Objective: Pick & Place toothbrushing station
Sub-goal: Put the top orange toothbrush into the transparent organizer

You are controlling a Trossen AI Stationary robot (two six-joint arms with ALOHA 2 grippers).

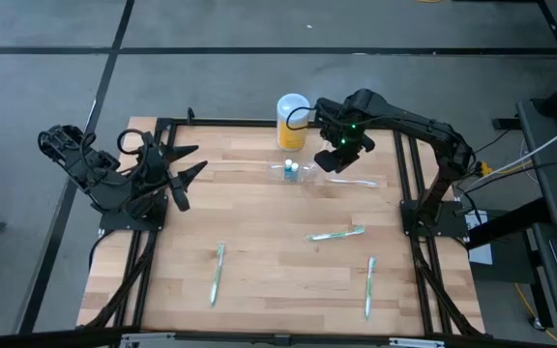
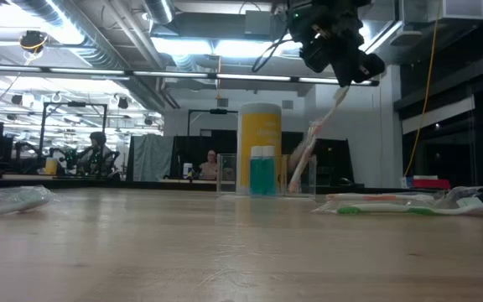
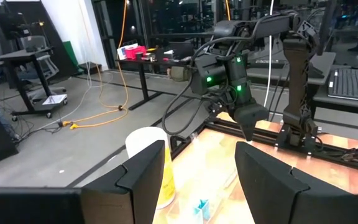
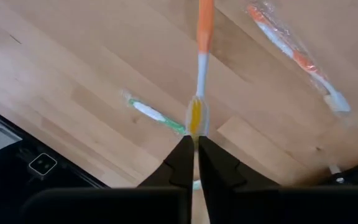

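Low view shows the right gripper [image 2: 352, 74] fingers pinching an orange toothbrush [image 2: 309, 143] whose lower end leans into the clear toothbrushing station [image 2: 265, 178] beside the yellow container [image 2: 259, 126]; released tilted, it may topple onto the desk [image 2: 225, 252], while the left gripper [image 1: 184, 172] waits open.

Pale blond wood with darker plank seams on the table [image 1: 269, 242], framed in black rails. Yellow body and white lid on the cylindrical container [image 1: 292, 121] at the far edge. Just in front of the container, colourless see-through plastic on the toothbrushing station [image 1: 294, 172], with teal-blue inside. Orange, white and yellow on the toothbrush [image 4: 199, 68] in the black right gripper [image 4: 194, 144]. Green and white on the wrapped toothbrush [image 1: 337, 233] nearer the table's middle. Black also on the left gripper [image 1: 184, 166].
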